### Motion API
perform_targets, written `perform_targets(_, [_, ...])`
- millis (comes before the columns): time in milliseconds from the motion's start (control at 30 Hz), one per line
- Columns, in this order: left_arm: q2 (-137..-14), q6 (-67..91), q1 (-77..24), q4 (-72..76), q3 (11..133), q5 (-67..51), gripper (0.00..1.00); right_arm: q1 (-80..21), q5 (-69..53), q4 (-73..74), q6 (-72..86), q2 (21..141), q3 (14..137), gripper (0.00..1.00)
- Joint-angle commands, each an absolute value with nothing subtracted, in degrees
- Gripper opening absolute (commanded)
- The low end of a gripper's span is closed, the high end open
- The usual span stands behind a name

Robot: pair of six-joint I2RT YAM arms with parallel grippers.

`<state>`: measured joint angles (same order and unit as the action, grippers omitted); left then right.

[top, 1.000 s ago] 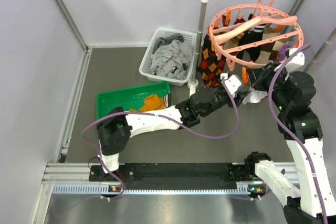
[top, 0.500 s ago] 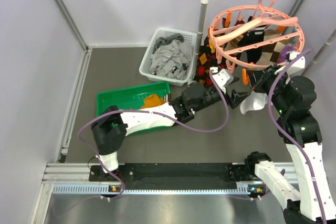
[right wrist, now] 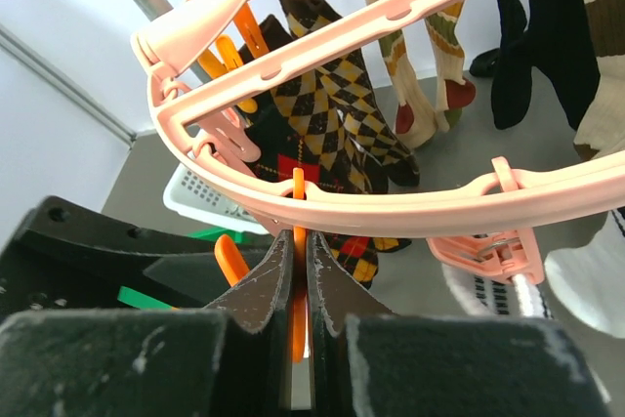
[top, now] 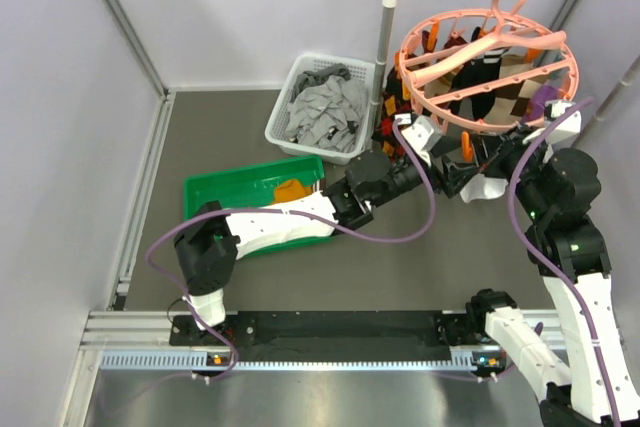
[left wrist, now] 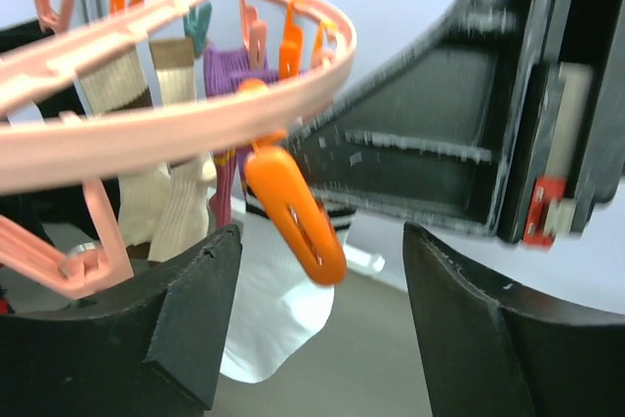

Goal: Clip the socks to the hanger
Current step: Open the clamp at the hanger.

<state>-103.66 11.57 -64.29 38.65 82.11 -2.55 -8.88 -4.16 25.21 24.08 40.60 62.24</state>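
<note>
Your left gripper (left wrist: 320, 236): wide, straddling an orange clip (left wrist: 290, 210) on the hanger (left wrist: 146, 134). Your right gripper (right wrist: 299, 251): narrow, pinching an orange clip (top: 487, 190).

Overhead view; wrist views close under hanger (left wrist: 146, 134)

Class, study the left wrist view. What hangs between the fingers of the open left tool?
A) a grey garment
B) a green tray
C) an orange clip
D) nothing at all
C: an orange clip, hanging from the rim of the hanger, sits inside the open left tool.
</note>
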Motion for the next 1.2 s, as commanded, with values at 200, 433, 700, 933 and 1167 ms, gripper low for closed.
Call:
perform_targets(200, [-104.85,13.19,-64.42,38.59,87.01,2.2,0.47,-9.32,-3.43,22.32,23.38,39.9,62.4,0.02])
perform_targets(433, [-104.94,11.52,-64.51,37.62,87.19,2.46,0.15,-9.32,-4.04,22.94,23.47,39.73,63.1,0.05])
perform_targets(700, [-104.42,8.61,-64.51,36.04,85.78,3.43,0.0,-9.4,-2.11,26.01,22.68,39.64,66.35,0.34])
perform_targets(933, [-104.33,8.44,-64.51,34.19,85.96,4.22,0.0,-9.32,-2.19,28.3,21.89,40.08,69.08,0.57])
perform_targets(1167, [-104.15,8.7,-64.51,33.22,86.4,3.87,0.0,-9.32,-7.38,29.7,21.01,42.01,71.01,0.63])
